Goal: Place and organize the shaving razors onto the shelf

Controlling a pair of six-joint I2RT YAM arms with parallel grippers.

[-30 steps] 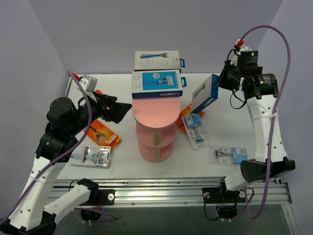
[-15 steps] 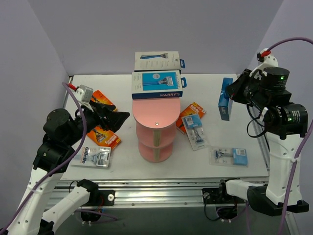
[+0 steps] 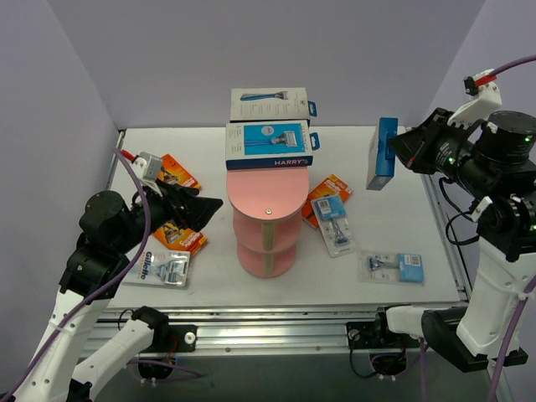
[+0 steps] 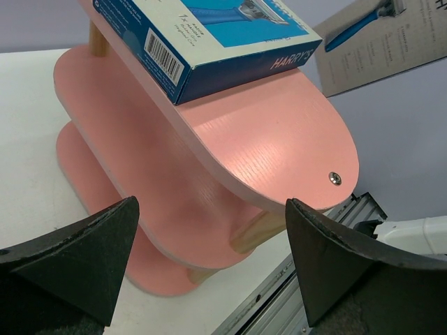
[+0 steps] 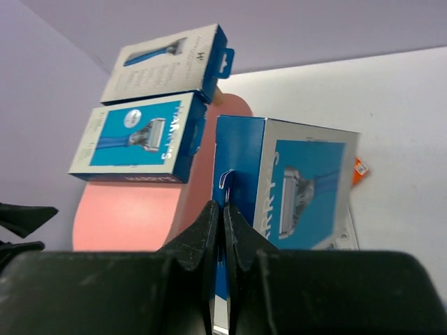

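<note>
1. razor packs on the shelf: a blue-fronted box (image 3: 270, 144) lies flat on the long top tier of the pink shelf (image 3: 268, 199), and a pale box (image 3: 269, 105) sits just behind it at the far end.
2. razor pack in transit: a third box (image 3: 385, 152) hangs upright in the air to the right of the shelf, well apart from it and above the table (image 3: 209, 146).
3. right gripper (image 3: 396, 151): the jaws are pinched almost fully together on the thin edge of the third box; the wrist view shows the box dangling from that narrow hold.
4. left gripper (image 3: 209, 203): the jaws are spread wide and hold nothing, pointed at the shelf's left side, just beside the top tier.
5. packs left on the table: two orange cards (image 3: 178, 237) and a clear pack (image 3: 159, 268) lie left of the shelf; an orange card overlapped by a clear pack (image 3: 333, 219), and one more clear pack (image 3: 394, 266), lie to the right.
6. progress (judged): early to middle. two packs are placed, one is lifted, about six wait. no pack shows on the two lower round tiers, so most of the sorting remains.
</note>
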